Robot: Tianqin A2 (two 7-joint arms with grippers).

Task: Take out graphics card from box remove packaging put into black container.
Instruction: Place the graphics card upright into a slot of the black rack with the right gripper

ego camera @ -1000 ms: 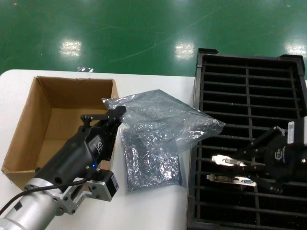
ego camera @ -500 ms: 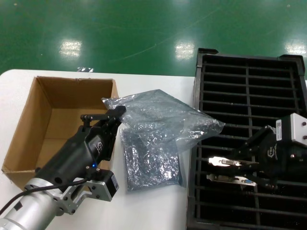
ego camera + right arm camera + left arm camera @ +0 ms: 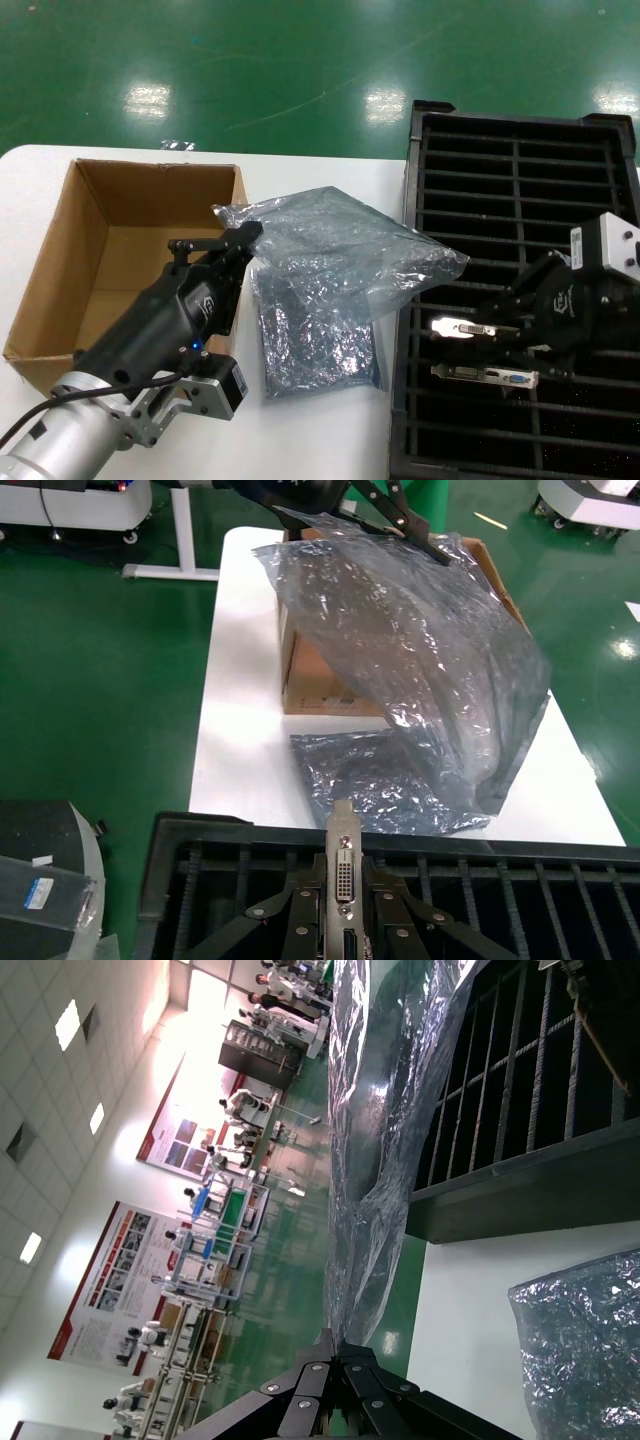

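Graphics card (image 3: 466, 327) upright, bracket facing up, clamped in right gripper (image 3: 515, 325); left gripper (image 3: 240, 235) pinches packaging (image 3: 340, 245).

Our left arm (image 3: 150, 335): black housing, white logo, small blue light, silver wrist section, black cable, grey bracketed camera block. Our right arm (image 3: 590, 300): black, white logo, white block on top.

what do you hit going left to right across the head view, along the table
box → left gripper pinching a corner of the lifted packaging → flat second bag on the table beneath it → black container → graphics card held by the right gripper over a slot.
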